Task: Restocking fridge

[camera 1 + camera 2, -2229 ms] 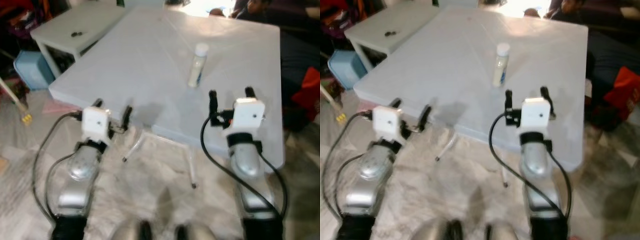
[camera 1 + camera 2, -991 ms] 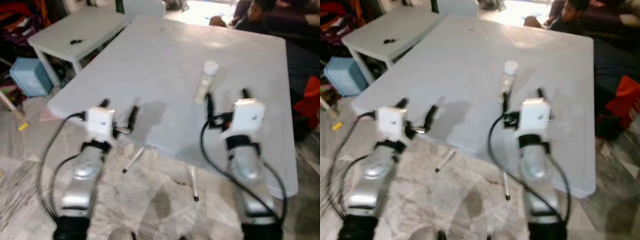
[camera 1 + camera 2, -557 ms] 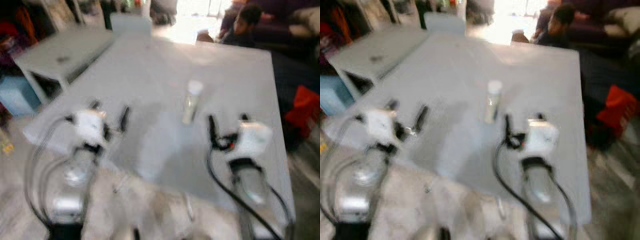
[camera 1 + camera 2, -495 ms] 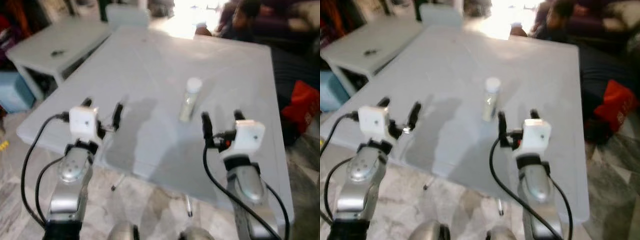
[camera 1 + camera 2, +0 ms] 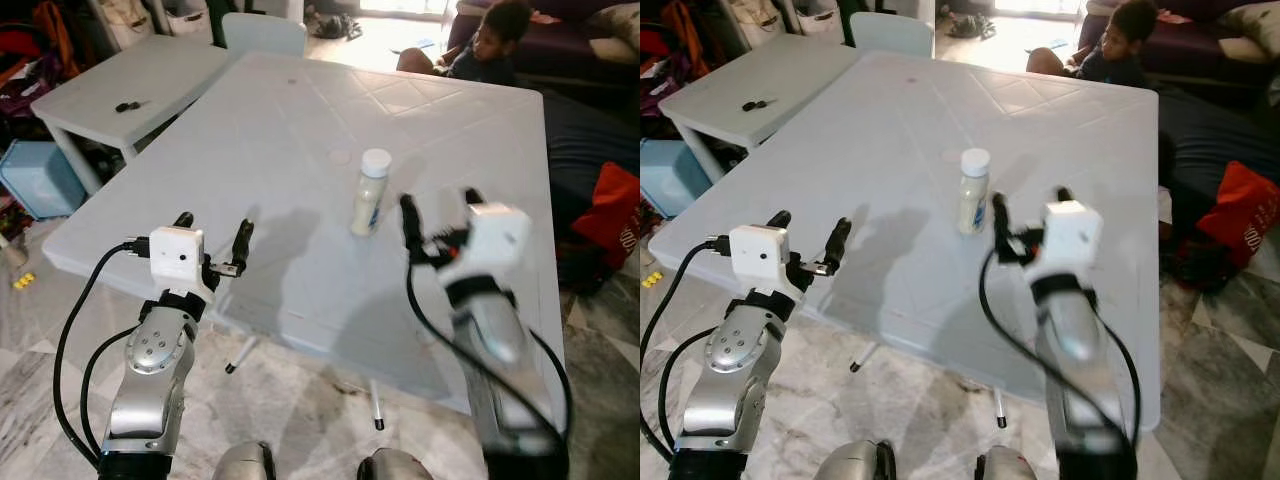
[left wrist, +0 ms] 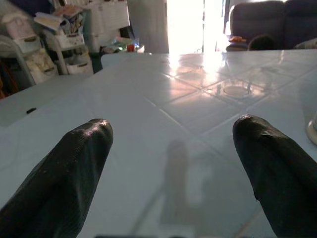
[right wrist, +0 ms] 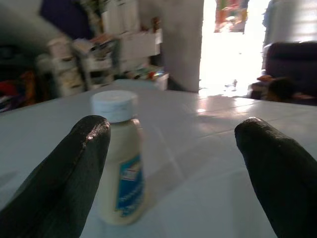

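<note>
A small cream bottle [image 5: 368,193] with a white cap and a blue label stands upright near the middle of the white plastic table [image 5: 300,130]. My right gripper [image 5: 437,205] is open just right of the bottle, a short way off it. In the right wrist view the bottle [image 7: 121,158] stands close ahead, towards one finger [image 7: 69,173], not between the two. My left gripper [image 5: 212,233] hovers open over the table's near left edge, holding nothing; its fingertips [image 6: 74,168] frame bare tabletop in the left wrist view.
A second white table [image 5: 130,75] stands at the back left with a small dark item [image 5: 127,105] on it. A person [image 5: 480,45] sits beyond the far edge near a dark sofa. A blue bin [image 5: 40,175] sits on the floor left, a red bag [image 5: 612,210] right.
The camera has come closer to the table. My right gripper has risen and reached forward beside the bottle. The left gripper now stands over the table's edge.
</note>
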